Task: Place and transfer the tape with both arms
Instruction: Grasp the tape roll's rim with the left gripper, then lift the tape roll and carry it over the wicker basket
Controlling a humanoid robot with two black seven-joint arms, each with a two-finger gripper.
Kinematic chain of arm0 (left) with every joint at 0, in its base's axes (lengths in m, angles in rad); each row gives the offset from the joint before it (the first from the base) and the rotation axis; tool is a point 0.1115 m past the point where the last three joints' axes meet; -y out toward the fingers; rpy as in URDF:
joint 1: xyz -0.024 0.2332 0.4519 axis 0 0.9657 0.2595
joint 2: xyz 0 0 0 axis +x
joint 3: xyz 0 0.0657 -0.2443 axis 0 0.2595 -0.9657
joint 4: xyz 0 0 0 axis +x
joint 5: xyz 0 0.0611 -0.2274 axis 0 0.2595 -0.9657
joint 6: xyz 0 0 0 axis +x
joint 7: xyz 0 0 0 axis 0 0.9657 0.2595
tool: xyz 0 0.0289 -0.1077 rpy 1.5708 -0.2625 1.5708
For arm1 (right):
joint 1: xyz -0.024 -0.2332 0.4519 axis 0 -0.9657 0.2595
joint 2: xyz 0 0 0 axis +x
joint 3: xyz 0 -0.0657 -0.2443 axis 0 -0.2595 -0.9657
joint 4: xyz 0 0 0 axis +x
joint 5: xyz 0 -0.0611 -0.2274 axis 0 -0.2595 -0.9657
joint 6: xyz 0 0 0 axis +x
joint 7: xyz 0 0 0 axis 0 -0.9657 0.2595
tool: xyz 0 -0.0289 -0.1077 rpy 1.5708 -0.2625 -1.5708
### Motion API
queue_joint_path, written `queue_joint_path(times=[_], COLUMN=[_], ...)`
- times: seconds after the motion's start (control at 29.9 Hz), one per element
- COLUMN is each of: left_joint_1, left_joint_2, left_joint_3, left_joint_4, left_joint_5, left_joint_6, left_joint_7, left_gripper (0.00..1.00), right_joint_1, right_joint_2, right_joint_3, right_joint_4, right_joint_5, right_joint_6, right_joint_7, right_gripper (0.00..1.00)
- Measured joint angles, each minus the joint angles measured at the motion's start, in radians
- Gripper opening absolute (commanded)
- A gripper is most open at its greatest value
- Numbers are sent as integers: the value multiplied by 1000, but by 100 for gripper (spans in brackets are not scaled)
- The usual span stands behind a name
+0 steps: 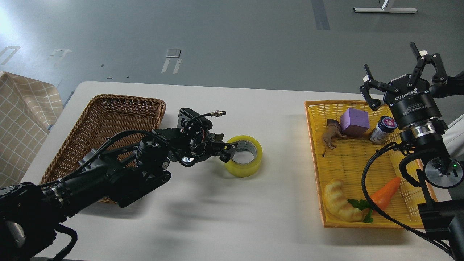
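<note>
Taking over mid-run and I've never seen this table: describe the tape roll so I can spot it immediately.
Start at the white table, between the brown wicker basket on the left and the yellow tray on the right. The tape lies flat on the bare tabletop near the middle, at the left gripper fingertips. It is the only translucent yellow ring with a grey-white core, outside both containers.

Robotics lab or test room. Bare grey floor with tape marks, far; plain white table; brown wicker basket left, yellow woven tray of toy props right; metal stand foot far right.
</note>
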Motion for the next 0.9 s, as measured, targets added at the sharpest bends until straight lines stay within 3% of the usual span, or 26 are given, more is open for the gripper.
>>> queue_joint_path(times=[0.03, 0.07, 0.13, 0.17, 0.57, 0.9], left_joint_1=[0, 0, 1, 3, -13, -182], left_joint_2=[0, -1, -1, -1, -6, 106], left_joint_3=[0, 0, 0, 0, -2, -7], left_joint_4=[1, 1, 2, 2, -20, -111], left_joint_5=[0, 0, 0, 0, -2, -102], left_joint_6=[0, 0, 0, 0, 4, 5], left_joint_7=[0, 1, 0, 0, -17, -51], left_gripper=[32, 26, 4, 0, 0, 0], right_joint_1=[0, 0, -1, -1, -2, -5], right_joint_2=[0, 0, 0, 0, -1, -2], right_joint_3=[0, 0, 0, 0, 2, 2], right_joint_4=[0, 0, 0, 0, 0, 0], right_joint_5=[0, 0, 0, 0, 0, 0], right_joint_6=[0, 0, 0, 0, 0, 0], right_joint_7=[0, 0, 0, 1, 2, 2], right_gripper=[100, 100, 100, 100, 100, 100])
